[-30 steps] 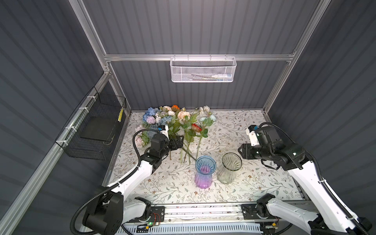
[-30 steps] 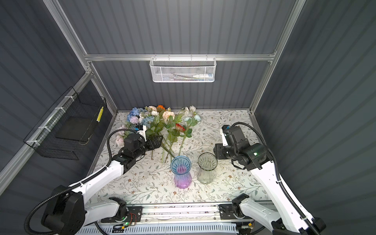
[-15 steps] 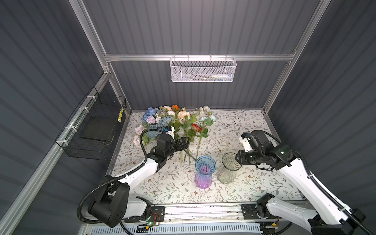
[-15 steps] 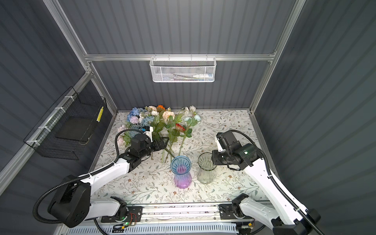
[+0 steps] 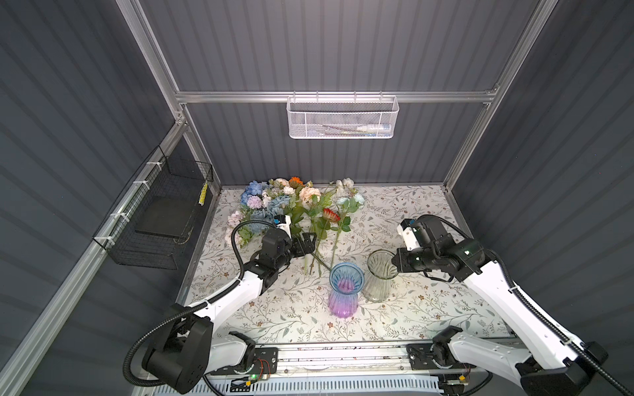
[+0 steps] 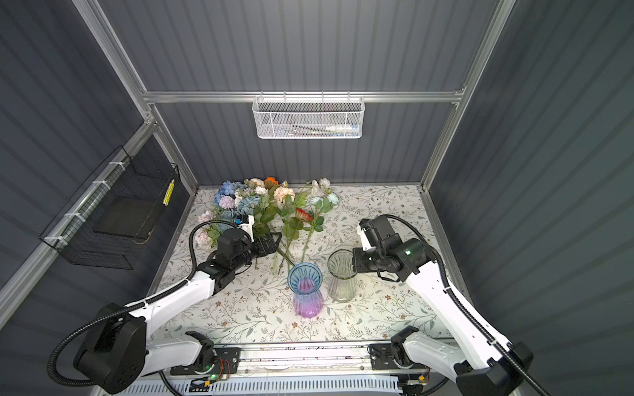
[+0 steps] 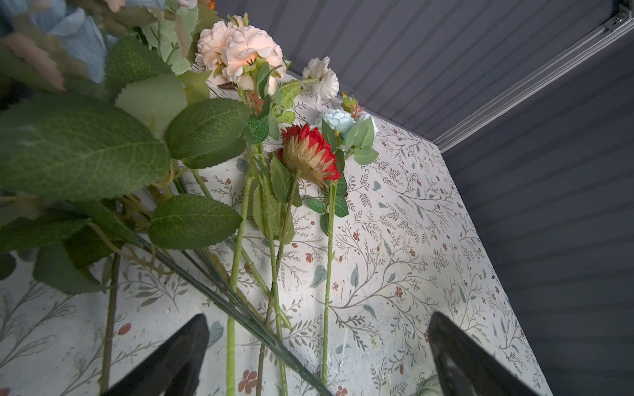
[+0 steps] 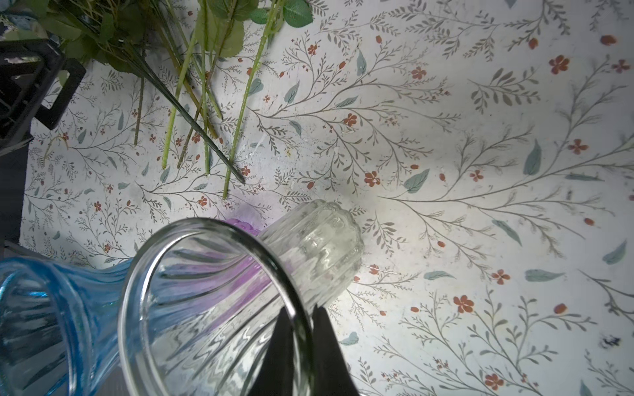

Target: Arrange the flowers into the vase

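Observation:
The flowers [image 5: 295, 205] [image 6: 271, 202] lie in a heap at the back left, stems pointing toward the front. In the left wrist view a red bloom [image 7: 308, 157] and a peach one [image 7: 240, 51] show, and several green stems run between the spread fingers. My left gripper [image 5: 307, 241] [image 6: 272, 241] [image 7: 317, 319] is open at the stems, holding nothing. A clear glass vase [image 5: 379, 277] [image 6: 341, 277] [image 8: 319, 240] stands beside a blue-and-purple vase [image 5: 344, 291] [image 6: 305, 291] [image 8: 41, 308]. My right gripper [image 5: 394, 264] [image 6: 355, 262] [image 8: 302, 310] is shut on the clear vase's rim, one finger inside and one outside.
A white mesh basket [image 5: 343, 118] hangs on the back wall and a black wire basket [image 5: 161, 219] on the left wall. The floral-patterned tabletop [image 5: 411, 223] is walled on three sides. The two vases stand almost touching.
My right gripper moved left to the clear vase and closed on its rim. The left gripper advanced right onto the flower stems, staying open.

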Controlling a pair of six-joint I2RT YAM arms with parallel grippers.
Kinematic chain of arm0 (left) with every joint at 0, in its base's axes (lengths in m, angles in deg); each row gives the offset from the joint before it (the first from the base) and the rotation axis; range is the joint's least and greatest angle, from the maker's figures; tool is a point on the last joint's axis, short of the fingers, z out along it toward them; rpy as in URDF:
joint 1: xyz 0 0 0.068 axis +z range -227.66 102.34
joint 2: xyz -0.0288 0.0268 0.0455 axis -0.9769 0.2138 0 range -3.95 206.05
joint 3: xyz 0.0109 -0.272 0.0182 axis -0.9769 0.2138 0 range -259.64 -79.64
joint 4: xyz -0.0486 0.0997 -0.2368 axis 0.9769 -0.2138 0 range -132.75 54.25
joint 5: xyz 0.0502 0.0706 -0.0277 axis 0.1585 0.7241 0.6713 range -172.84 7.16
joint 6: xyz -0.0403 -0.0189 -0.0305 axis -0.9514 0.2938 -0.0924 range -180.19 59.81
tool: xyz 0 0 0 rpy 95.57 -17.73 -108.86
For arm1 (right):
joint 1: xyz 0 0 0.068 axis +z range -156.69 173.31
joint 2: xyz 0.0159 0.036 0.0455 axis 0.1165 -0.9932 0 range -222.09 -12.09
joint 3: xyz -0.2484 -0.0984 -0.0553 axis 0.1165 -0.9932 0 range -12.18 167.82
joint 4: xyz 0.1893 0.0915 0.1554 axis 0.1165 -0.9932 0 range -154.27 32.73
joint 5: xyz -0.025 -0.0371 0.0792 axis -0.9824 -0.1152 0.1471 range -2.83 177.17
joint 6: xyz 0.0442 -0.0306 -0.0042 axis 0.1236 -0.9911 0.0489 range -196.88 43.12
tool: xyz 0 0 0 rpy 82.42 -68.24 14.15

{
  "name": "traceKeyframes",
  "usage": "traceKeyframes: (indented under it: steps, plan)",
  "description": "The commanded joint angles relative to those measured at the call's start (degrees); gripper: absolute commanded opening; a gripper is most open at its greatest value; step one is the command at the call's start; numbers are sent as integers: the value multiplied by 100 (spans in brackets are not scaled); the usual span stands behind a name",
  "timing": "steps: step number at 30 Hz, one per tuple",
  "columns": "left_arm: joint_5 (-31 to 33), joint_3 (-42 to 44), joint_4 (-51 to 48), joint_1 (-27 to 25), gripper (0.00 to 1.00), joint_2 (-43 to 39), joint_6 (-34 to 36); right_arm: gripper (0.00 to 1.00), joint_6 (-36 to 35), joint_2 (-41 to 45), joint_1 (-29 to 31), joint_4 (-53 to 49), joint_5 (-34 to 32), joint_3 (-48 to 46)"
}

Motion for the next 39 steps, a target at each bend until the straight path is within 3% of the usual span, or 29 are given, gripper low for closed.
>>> traceKeyframes:
  steps: [1, 6, 12, 18, 23, 27, 30, 32, 35, 39]
  plan:
    - [2, -84, 29, -18, 100, 97, -16, 0, -568, -88, -902, 400, -397, 221]
    - [-16, -15, -37, -18, 100, 12, -11, 0, -480, -129, -2127, 1577, 361, 126]
    - [216, 53, -349, -18, 100, -313, 185, 0, -140, -1140, -3169, 2591, 1104, 210]
    - [299, 4, -509, -18, 100, -394, 317, 0, 168, -2055, -3697, 3315, 1279, 638]
    - [309, -25, -556, -17, 100, -362, 325, 5, 405, -2826, -3933, 3288, 1357, 1316]
    - [364, -81, -651, -18, 100, -377, 337, 20, 397, -3140, -3939, 3088, 1358, 1798]
    - [421, -120, -702, -18, 100, -384, 356, 42, 378, -3197, -3936, 3026, 1358, 1994]
    - [439, -169, -722, -18, 100, -375, 362, 51, 356, -3218, -3938, 3006, 1358, 2091]
    - [422, -225, -749, -16, 100, -350, 367, 59, 258, -3218, -3944, 2816, 1359, 2330]
    - [430, -234, -749, -18, 100, -344, 377, 63, 92, -2884, -3927, 2616, 1601, 2393]
